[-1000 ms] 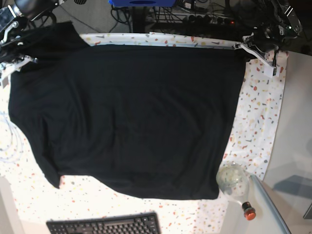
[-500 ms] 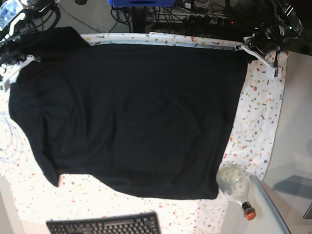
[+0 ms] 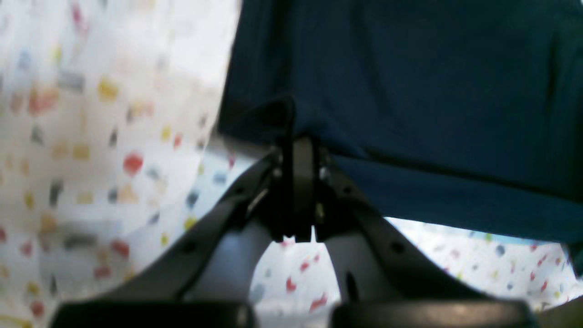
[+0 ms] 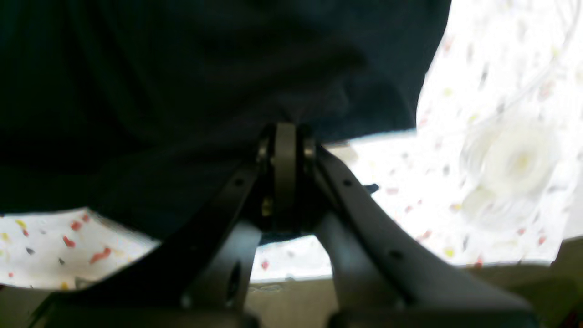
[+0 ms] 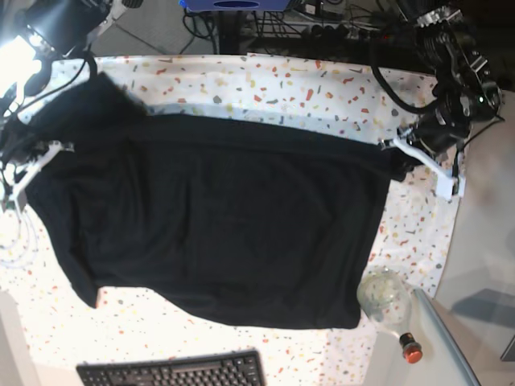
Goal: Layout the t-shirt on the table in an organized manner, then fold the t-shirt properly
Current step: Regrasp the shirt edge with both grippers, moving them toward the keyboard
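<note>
The black t-shirt [image 5: 217, 217] lies spread over the speckled white table [image 5: 265, 84], with its far edge pulled in from the table's back. My left gripper [image 5: 400, 155], on the base view's right, is shut on the shirt's far right corner. In the left wrist view the jaws [image 3: 298, 136] pinch a fold of the dark fabric [image 3: 410, 82]. My right gripper [image 5: 44, 154], on the base view's left, is shut on the shirt's far left edge. The right wrist view shows the jaws [image 4: 284, 136] closed on the fabric [image 4: 182, 91].
A black keyboard [image 5: 173, 371] lies at the near edge. A clear round bottle with a red cap [image 5: 386, 299] rests by the shirt's near right corner. A coil of white cable [image 5: 12, 241] lies at the left. Cables and gear stand behind the table.
Both grippers have drawn the shirt's far edge toward the near side. A strip of speckled cloth now shows at the back. The near hem has stayed in place.
</note>
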`<state>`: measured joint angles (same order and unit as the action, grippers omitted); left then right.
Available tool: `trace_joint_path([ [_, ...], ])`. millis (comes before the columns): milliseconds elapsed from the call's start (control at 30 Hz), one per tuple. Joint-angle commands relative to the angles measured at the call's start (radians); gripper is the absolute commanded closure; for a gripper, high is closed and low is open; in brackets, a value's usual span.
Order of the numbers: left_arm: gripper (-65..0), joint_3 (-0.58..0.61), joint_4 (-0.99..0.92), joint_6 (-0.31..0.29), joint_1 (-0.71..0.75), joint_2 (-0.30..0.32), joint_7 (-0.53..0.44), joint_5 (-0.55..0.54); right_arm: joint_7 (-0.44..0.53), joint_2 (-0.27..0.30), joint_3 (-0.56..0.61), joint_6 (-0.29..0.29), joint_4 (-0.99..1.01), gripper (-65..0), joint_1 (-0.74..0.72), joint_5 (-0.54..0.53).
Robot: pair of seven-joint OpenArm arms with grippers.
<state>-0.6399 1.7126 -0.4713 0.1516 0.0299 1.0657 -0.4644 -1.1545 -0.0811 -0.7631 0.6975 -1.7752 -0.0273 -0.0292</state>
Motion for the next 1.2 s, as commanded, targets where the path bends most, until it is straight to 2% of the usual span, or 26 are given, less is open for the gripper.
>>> trace_joint_path([
  [0, 0.0, -0.002, 0.016, -0.004, -0.027, 0.009, -0.005, -0.009, 0.018, 0.022, 0.02, 0.001, 0.001, 0.0, -0.033, -0.01],
  [200, 0.0, 0.004, -0.085, 0.047, -0.142, 0.014, -0.003, -0.009, 0.038, 0.077, 0.037, 0.001, 0.18, 0.0, -0.159, -0.008],
  [367, 0.0, 0.004, -0.191, 0.049, -0.191, 0.015, -0.011, -0.007, 0.138, 0.105, 0.038, 0.001, 0.315, 0.0, -0.217, -0.008],
  [567, 0.0, 0.004, -0.26, 0.05, -0.208, 0.023, -0.104, -0.007, 0.239, 0.148, 0.04, 0.001, 0.452, 0.0, -0.256, -0.008],
  [767, 0.0, 0.004, -0.319, 0.05, -0.231, 0.029, -0.141, -0.004, 0.31, 0.157, 0.038, 0.001, 0.481, 0.0, -0.274, -0.008],
  [1000, 0.0, 0.005, -0.329, 0.05, -0.267, 0.021, -0.15, 0.099, 0.376, 0.159, 0.038, -0.014, 0.483, 0.0, -0.274, -0.008],
  [1167, 0.0, 0.047, -0.331, 0.05, -0.289, 0.021, -0.152, 0.105, 0.385, 0.163, 0.04, -0.019, 0.544, 0.0, -0.296, -0.008],
])
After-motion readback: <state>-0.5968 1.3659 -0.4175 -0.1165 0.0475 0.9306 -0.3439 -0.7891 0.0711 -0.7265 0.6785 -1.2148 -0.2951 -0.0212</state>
